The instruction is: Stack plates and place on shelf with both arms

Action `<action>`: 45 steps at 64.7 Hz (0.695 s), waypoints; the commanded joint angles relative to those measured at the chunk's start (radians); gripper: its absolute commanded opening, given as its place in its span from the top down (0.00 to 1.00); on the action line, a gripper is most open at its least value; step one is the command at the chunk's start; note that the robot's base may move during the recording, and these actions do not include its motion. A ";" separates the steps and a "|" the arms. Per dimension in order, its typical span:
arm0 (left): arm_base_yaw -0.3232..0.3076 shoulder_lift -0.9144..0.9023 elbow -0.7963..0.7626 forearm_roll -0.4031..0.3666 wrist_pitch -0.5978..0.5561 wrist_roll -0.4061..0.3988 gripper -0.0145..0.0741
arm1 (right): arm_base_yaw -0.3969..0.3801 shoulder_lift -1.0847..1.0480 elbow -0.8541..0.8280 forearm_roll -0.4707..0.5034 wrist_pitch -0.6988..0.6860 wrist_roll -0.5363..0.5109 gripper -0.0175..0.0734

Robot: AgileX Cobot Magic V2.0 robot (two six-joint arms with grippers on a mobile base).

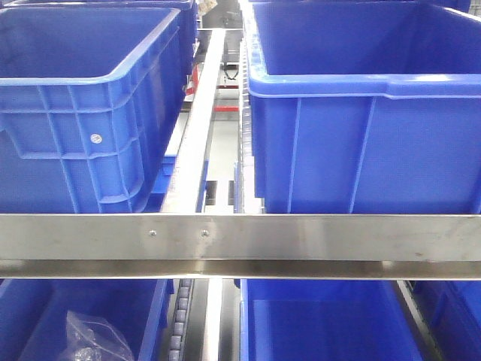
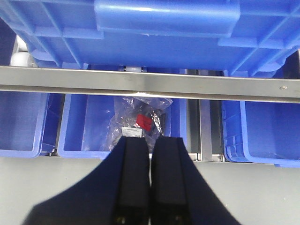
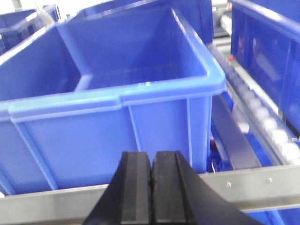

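Observation:
No plates show in any view. The shelf rack fills the front view, with its steel cross rail (image 1: 301, 237) across the middle. My left gripper (image 2: 150, 140) is shut and empty, its black fingers pressed together over a grey surface (image 2: 37, 183), facing a lower-tier bin. My right gripper (image 3: 152, 157) is shut and empty, held in front of a large blue bin (image 3: 117, 93) on the upper tier, just above the steel rail (image 3: 262, 185). Neither gripper shows in the front view.
Two big blue bins (image 1: 83, 98) (image 1: 361, 113) stand on the upper tier with a steel divider (image 1: 197, 128) between them. Lower bins (image 2: 89, 124) hold a clear plastic bag (image 2: 140, 119) with a red tag; that bag also shows at bottom left in the front view (image 1: 90, 338). Roller tracks (image 3: 267, 126) run between the bins.

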 commanded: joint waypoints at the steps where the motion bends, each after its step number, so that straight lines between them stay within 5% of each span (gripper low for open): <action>1: -0.006 -0.005 -0.028 0.016 -0.057 -0.004 0.73 | -0.007 -0.019 0.001 -0.001 -0.074 0.000 0.76; 45: -0.006 -0.005 -0.028 0.016 -0.057 -0.004 0.73 | -0.007 -0.019 0.001 -0.045 -0.071 0.000 0.76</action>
